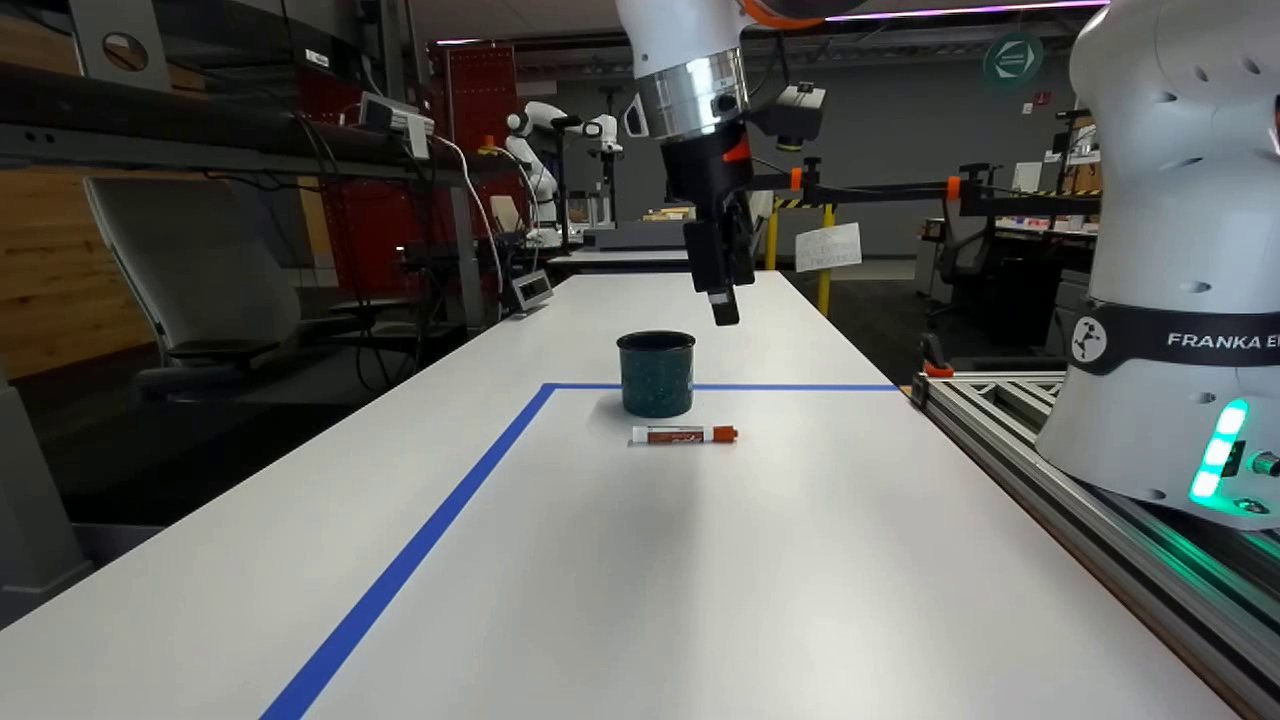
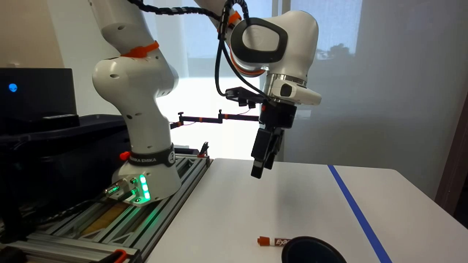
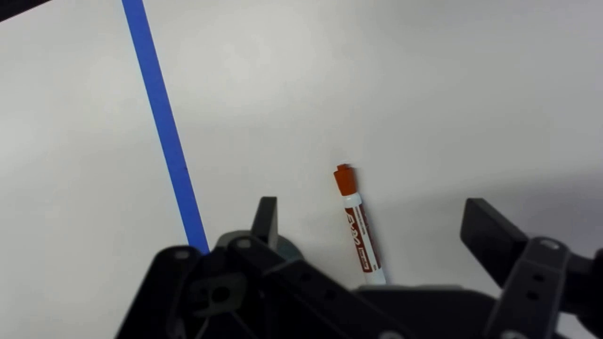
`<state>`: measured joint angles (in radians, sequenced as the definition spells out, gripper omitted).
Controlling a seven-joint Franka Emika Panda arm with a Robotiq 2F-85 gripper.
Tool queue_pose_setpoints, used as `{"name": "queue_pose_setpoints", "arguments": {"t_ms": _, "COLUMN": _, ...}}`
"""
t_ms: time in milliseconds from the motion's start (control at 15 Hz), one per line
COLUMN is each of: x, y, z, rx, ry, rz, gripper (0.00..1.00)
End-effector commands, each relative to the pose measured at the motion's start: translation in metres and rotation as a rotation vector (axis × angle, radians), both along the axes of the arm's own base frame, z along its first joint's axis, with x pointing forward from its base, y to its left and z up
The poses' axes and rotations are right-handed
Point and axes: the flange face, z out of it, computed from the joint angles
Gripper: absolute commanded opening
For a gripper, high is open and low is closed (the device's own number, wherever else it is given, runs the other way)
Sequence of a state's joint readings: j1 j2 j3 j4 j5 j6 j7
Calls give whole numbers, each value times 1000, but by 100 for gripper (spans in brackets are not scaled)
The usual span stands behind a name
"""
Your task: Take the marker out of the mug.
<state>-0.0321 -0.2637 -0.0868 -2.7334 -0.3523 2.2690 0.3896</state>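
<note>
In an exterior view the marker (image 1: 685, 434) lies flat on the table (image 1: 600, 580), just beside the mug (image 1: 657, 375) and not touching it, at about 5 o'clock from it, orange end toward 3 o'clock; the mug stands upright; the jaws hang well above the table, spread wide in the wrist view and gripping nothing.

By my reading the marker is out, so the task looks met; the plainest slip would be taking the sentence at its word and reaching into the mug, which could knock it over; if the marker were to be picked up instead, the jaw at its 9 o'clock in the wrist view could land on the mug, since the two things lie so close; the marker also sits nearer that jaw than the one at 3 o'clock, so a pinch might nudge it first and, being round, it could roll.

In the wrist view the jaws cover most of the mug; in an exterior view the mug (image 2: 312, 252) is cut off at 6 o'clock and hides the marker's pale end; what its dark inside holds, if anything, I cannot tell; nor whether it has a handle.
</note>
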Motion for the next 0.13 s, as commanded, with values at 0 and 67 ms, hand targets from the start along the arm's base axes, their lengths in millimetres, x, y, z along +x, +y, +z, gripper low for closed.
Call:
{"name": "queue_pose_setpoints", "arguments": {"t_ms": 0, "x": 0, "y": 0, "z": 0, "rx": 0, "ry": 1, "rz": 0, "gripper": 100}}
{"name": "queue_pose_setpoints", "arguments": {"t_ms": 67, "x": 0, "y": 0, "z": 0, "rx": 0, "ry": 1, "rz": 1, "gripper": 100}}
